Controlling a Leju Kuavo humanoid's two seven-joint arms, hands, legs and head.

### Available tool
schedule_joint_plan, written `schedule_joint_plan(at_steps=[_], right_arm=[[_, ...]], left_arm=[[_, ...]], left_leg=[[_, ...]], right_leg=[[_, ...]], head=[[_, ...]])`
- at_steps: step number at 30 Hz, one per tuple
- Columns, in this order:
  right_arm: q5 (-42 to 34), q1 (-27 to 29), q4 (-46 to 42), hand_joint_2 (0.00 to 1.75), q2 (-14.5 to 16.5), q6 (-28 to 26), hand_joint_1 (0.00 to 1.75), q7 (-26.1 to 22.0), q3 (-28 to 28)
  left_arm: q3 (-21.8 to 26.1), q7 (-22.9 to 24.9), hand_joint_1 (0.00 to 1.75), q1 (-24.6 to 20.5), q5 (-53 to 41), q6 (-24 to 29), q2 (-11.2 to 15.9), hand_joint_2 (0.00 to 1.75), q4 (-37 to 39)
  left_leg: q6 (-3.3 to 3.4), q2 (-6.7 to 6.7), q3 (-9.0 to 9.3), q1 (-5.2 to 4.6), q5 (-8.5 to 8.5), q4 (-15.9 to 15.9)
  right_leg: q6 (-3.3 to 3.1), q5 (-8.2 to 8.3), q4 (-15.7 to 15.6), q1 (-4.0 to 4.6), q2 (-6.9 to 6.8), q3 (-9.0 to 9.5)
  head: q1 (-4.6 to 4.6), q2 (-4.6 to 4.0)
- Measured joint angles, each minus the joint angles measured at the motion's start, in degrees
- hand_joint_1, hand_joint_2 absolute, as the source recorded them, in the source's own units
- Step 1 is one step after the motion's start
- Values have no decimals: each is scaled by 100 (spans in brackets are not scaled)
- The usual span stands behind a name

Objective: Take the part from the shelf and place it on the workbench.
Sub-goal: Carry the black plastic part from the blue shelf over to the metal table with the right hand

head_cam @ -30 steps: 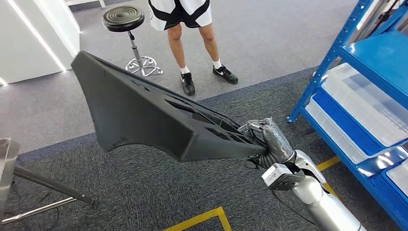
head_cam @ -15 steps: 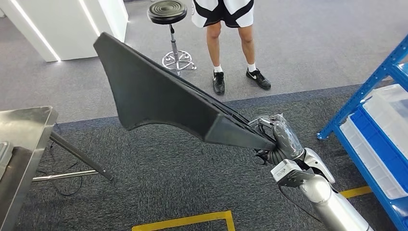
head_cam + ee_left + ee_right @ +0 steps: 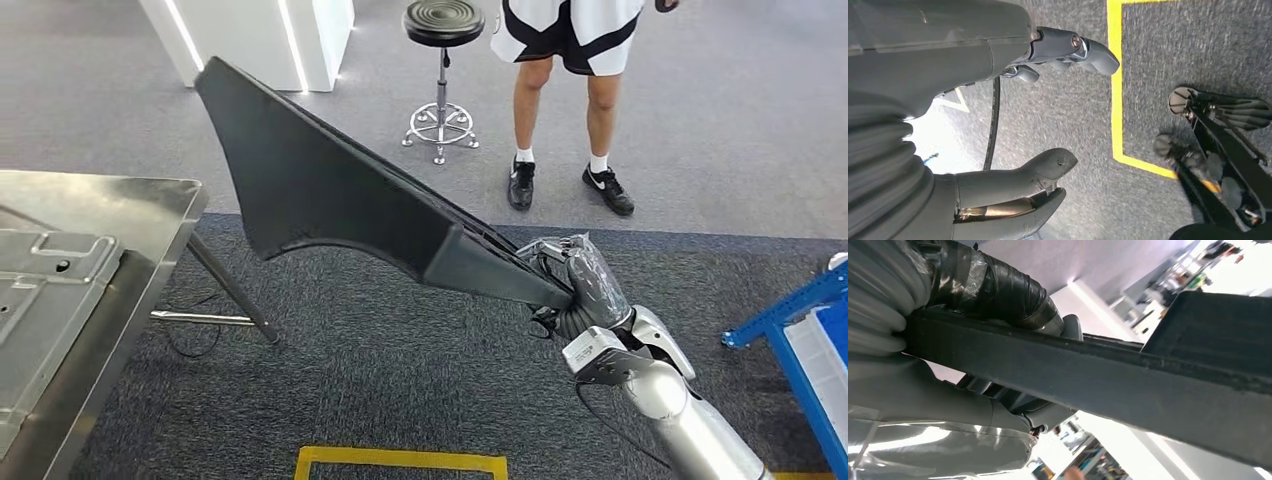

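While right hand (image 3: pixel 578 283) grips its narrow end | part (image 3: pixel 330 200) juts up-left | left hand (image 3: pixel 998 125) spread, empty

Large dark foam part (image 3: pixel 330 200) held aloft, tilted, broad end up toward 11 o'clock, narrow end down toward 4 o'clock. Right hand (image 3: pixel 580 285) clamped on that narrow end, silver arm entering from 5 o'clock. Steel workbench (image 3: pixel 150 205) at 9 o'clock, a stamped metal plate (image 3: pixel 40 300) lying on it, well apart from the part. Black round stool (image 3: pixel 443 25) at 12 o'clock on grey floor. Person's legs (image 3: pixel 560 120) in black shoes just beside it, at 1 o'clock. Yellow floor tape (image 3: pixel 400 460) at 6 o'clock. Blue shelf frame (image 3: pixel 780 315) at 4 o'clock.
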Motion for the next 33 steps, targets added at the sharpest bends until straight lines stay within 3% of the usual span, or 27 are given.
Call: schedule_joint_plan(at_steps=[2,3,5,6,8,10,12,13,14,15,17,18,20,21,23,25,27,28,29,31,33], right_arm=[[-1,-46,9,175,25,178,175,4,18],[2,-103,29,175,79,334,175,28,52],[28,-328,121,175,348,616,175,160,214],[45,-467,185,175,545,691,175,251,340],[59,-689,285,175,921,706,175,385,585],[37,-815,344,175,1129,683,175,421,751],[16,-886,409,175,1214,670,175,431,863],[12,-902,442,175,1237,667,175,434,904],[8,-914,470,175,1253,666,175,437,934],[2,-931,493,175,1275,666,175,437,957],[-9,-985,524,175,1311,663,175,434,993],[-11,-1011,537,175,1321,662,175,433,1009],[-13,-1039,564,175,1335,660,175,432,1044],[-13,-1044,577,175,1345,660,175,432,1059],[-15,-1055,597,175,1364,658,175,430,1081],[-19,-1057,617,175,1366,654,175,427,1098],[-22,-1045,649,175,1361,655,175,430,1122],[-22,-1039,663,175,1359,655,175,432,1136],[-22,-1038,674,175,1360,655,175,433,1146],[-28,-1048,682,175,1359,680,175,418,1156],[-50,-1077,688,175,1376,758,175,404,1171]], left_arm=[[-14,-122,0,-34,-258,-33,32,175,-1],[-46,-211,0,-73,-487,-58,85,175,-2],[-175,-345,0,-207,-1037,-138,236,175,-4],[-250,-367,0,-296,-1247,-181,320,175,-4],[-349,-353,0,-496,-1450,-231,461,175,-4],[-384,-347,0,-659,-1514,-235,539,175,-4],[-405,-347,0,-725,-1552,-226,558,175,-4],[-416,-346,0,-726,-1571,-220,559,175,-4],[-425,-346,0,-719,-1581,-214,560,175,-4],[-433,-346,0,-716,-1591,-209,565,175,-4],[-445,-350,0,-735,-1598,-200,576,175,-4],[-448,-352,0,-744,-1598,-197,584,175,-4],[-451,-356,0,-737,-1598,-196,607,175,-4],[-452,-356,0,-720,-1599,-196,625,175,-4],[-455,-356,0,-709,-1601,-196,655,175,-4],[-463,-356,0,-739,-1600,-196,667,175,-4],[-470,-356,0,-763,-1599,-197,662,175,-4],[-472,-356,0,-763,-1600,-198,658,175,-4],[-473,-356,0,-761,-1603,-198,656,175,-4],[-480,-380,0,-764,-1663,-205,654,175,-4],[-496,-431,0,-801,-1852,-225,653,175,-4]], left_leg=[[-52,-158,-51,4,-18,64],[-91,-228,-90,17,-18,85],[-186,-360,-155,61,8,78],[-228,-330,-175,72,5,92],[-302,-41,-300,64,-133,339],[-364,320,-613,69,-445,990],[-404,440,-894,108,-612,1540],[-415,461,-898,128,-547,1540],[-419,492,-783,141,-383,1310],[-417,567,-581,147,-179,915],[-375,766,-231,96,67,231],[-342,820,-157,67,95,68],[-265,737,-159,27,87,19],[-230,674,-144,37,94,-7],[-154,551,-95,62,115,-70],[-96,427,-69,71,118,-94],[-69,280,-67,64,105,-81],[-66,197,-66,62,95,-67],[-70,109,-61,62,82,-48],[-93,-62,-58,68,45,2],[-145,-219,-90,80,18,52]], right_leg=[[-22,254,-565,-20,257,220],[-39,282,-679,-15,337,253],[-102,301,-711,12,260,244],[-144,320,-745,20,192,255],[-220,348,-822,13,21,302],[-265,335,-852,34,-183,346],[-284,305,-852,56,-373,368],[-284,288,-850,64,-452,378],[-277,269,-847,69,-524,393],[-264,245,-844,72,-594,417],[-221,200,-844,95,-721,460],[-196,183,-849,106,-776,475],[-144,164,-869,108,-883,503],[-110,142,-865,95,-867,520],[-66,-4,-647,66,-571,446],[-62,-312,2,50,-211,113],[-67,-497,651,56,-124,-286],[-70,-428,730,60,-115,-380],[-79,-246,587,59,-100,-365],[-112,221,-102,45,86,-111],[-119,440,-618,28,315,93]], head=[[-1,0],[0,0],[0,0],[-1,0],[-12,0],[-21,0],[-20,0],[-20,0],[-20,0],[-20,0],[-19,0],[-17,0],[-15,0],[-15,0],[-12,0],[-9,0],[-9,0],[-9,0],[-10,0],[-10,0],[-10,0]])
